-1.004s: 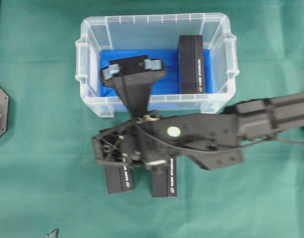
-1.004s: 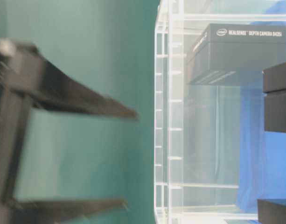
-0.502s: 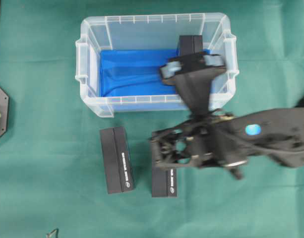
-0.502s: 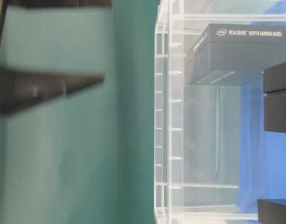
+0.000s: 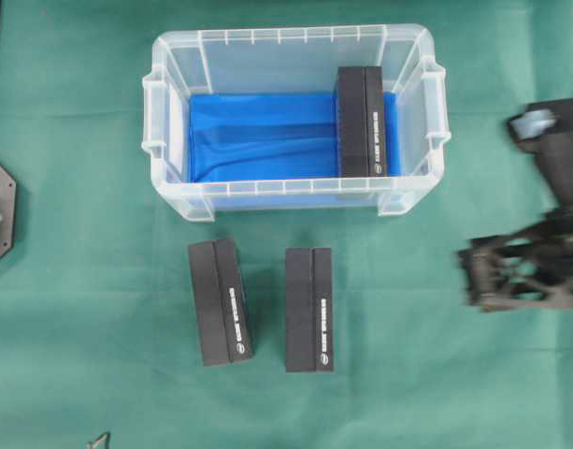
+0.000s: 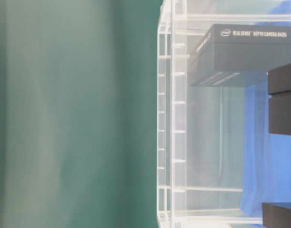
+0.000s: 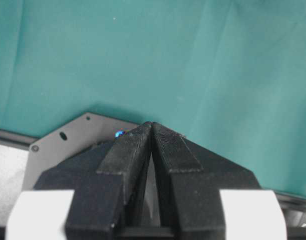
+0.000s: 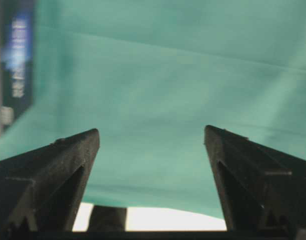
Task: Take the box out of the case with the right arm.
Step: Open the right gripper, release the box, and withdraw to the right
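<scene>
On the left, the left gripper (image 7: 152,131) has its two fingers pressed together with nothing between them, above a grey plate at the edge of the green cloth (image 5: 80,309); it seems to have no part in this work. Further right, two black boxes lie on the cloth in front of the case: the left box (image 5: 221,301) and the middle box (image 5: 309,310), near each other but not touching, both fully outside. Behind them stands the clear case (image 5: 174,196) with its blue sheet (image 5: 258,136) mostly bare. One black box (image 5: 363,121) is inside the case, upright against its right end. At the far right, the right gripper (image 8: 152,145) is well apart from the case, over bare cloth, its fingers spread wide and empty. I judge that the task is done: two boxes are out, and the right arm is drawing away, leaving the box in the case where it is.
</scene>
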Controlling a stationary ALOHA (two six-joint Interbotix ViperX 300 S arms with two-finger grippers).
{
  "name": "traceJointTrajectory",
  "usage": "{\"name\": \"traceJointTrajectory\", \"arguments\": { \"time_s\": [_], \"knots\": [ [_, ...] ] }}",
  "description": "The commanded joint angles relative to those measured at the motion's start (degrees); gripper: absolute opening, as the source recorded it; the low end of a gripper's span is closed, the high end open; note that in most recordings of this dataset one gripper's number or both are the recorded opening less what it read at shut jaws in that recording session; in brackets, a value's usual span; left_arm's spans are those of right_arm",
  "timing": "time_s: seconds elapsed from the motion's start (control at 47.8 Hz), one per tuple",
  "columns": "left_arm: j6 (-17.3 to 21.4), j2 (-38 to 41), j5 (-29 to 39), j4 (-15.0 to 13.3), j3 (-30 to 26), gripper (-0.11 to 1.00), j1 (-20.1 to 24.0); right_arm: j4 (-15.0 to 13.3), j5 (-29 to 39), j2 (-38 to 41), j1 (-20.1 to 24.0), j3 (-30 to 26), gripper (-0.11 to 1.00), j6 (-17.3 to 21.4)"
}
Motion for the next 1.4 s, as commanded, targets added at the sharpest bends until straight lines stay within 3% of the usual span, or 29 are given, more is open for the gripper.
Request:
{"name": "traceJointTrajectory", "arguments": {
  "time_s": [0.0, 0.251, 0.356, 0.523, 0.69, 1.088, 1.213, 1.381],
  "knots": [
    [0.1, 0.2, -0.2, 0.2, -0.5, 0.03, 0.2, -0.1, 0.1, -4.6, 1.1, 2.8, 0.87, 0.7],
    [0.0, 0.2, -0.2, 0.2, -0.5, 0.03, 0.2, -0.6, 0.1, -8.3, 1.4, 6.2, 0.87, 0.5],
    [0.0, 0.1, -0.2, 0.2, -0.5, 0.03, 0.1, -2.4, 0.1, -8.2, 1.2, 6.1, 0.87, -0.3],
    [0.0, 0.1, -0.2, 0.2, -0.5, 0.03, 0.1, -4.4, -0.1, -8.5, -2.7, 6.3, 0.87, -3.0],
    [0.1, 0.1, -0.2, 0.3, -0.4, 0.03, 0.2, -4.4, -0.1, -9.7, -10.4, 6.7, 0.87, -12.1],
    [0.0, 1.0, -0.4, 0.3, -0.4, 0.03, 0.2, -2.1, -2.8, -9.9, -34.6, 6.8, 0.87, -37.7],
    [-0.1, 1.1, -0.4, 0.3, -0.4, 0.03, 0.1, -1.2, -3.0, -9.8, -40.8, 6.6, 0.87, -43.4],
    [-0.2, 1.1, -0.5, 0.4, -0.4, 0.03, 0.1, -0.8, -3.3, -9.8, -44.3, 6.8, 0.87, -46.7]
  ]
}}
